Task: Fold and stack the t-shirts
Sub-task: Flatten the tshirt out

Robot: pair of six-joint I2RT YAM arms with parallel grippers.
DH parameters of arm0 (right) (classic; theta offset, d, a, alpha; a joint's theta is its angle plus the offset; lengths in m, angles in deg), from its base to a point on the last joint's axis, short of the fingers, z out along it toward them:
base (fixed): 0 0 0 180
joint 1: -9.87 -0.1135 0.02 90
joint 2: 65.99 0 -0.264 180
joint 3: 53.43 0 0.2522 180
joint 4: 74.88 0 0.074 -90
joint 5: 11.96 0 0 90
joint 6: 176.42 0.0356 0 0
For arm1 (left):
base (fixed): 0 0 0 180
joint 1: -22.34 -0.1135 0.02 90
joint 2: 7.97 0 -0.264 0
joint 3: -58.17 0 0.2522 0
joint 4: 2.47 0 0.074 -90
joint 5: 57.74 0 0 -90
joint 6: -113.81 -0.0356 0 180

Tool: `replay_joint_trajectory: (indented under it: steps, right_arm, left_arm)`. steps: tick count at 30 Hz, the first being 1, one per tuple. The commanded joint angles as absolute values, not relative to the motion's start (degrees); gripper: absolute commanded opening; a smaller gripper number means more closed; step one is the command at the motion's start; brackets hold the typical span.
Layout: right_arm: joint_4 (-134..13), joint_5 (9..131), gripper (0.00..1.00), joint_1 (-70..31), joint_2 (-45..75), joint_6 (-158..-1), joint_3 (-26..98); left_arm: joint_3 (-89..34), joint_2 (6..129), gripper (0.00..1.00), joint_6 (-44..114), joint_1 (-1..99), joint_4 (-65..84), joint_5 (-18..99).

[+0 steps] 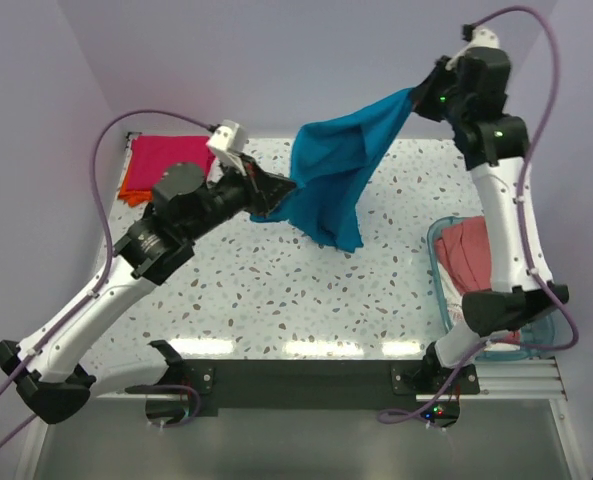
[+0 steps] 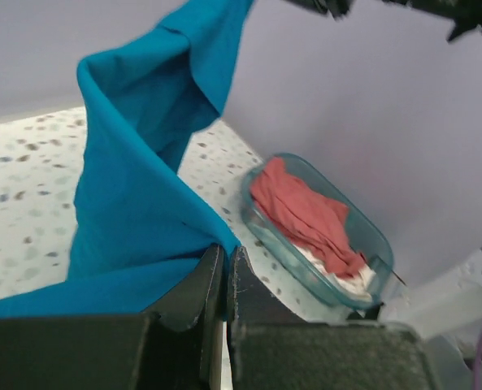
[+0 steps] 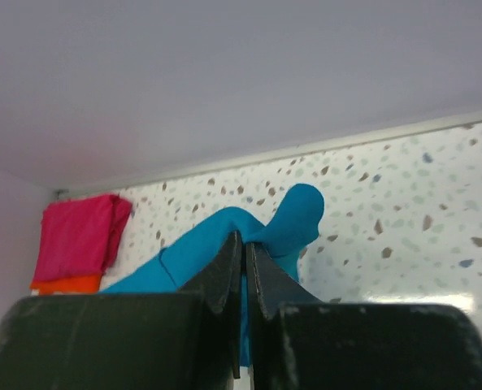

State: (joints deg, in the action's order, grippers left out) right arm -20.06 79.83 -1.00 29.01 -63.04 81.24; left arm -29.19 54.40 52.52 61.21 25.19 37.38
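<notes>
Cloth of the teal t-shirt (image 1: 331, 180) stretches from my right pincer (image 1: 419, 98), clamped on it high, across to my left pincer (image 1: 268, 192), clamped about as high over the table (image 1: 276, 290).

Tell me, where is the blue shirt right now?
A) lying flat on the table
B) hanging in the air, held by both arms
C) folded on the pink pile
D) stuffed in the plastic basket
B: the left tool and the right tool each pinch the teal shirt, which hangs stretched between them above the table.
</notes>
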Motion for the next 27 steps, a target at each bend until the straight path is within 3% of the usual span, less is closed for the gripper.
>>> replay_joint_trajectory:
  steps: [1,9,11,16,21,27]
  right_arm:
    - [-24.2,80.2,0.00,4.1,22.1,-61.7,80.7]
    - [-24.8,83.8,0.00,6.9,16.5,-63.4,83.1]
    - [-26.0,82.6,0.00,6.9,17.2,-63.3,84.3]
    - [-31.6,75.0,0.00,6.8,22.9,-61.0,85.4]
    - [-36.6,70.6,0.00,-0.5,34.1,-63.5,87.4]
    - [-36.3,73.3,0.00,-12.7,59.7,-66.7,98.8]
  left_arm:
    - [-35.6,58.2,0.00,46.9,71.7,27.2,38.0]
    - [-45.6,64.1,0.00,44.6,83.7,28.7,32.6]
    - [-45.1,63.0,0.00,45.6,83.9,26.9,32.4]
    - [-36.6,55.0,0.00,48.1,82.5,24.2,18.8]
    - [-19.6,48.4,0.00,58.3,64.8,21.8,24.6]
    - [5.7,45.6,0.00,67.7,43.8,12.8,35.5]
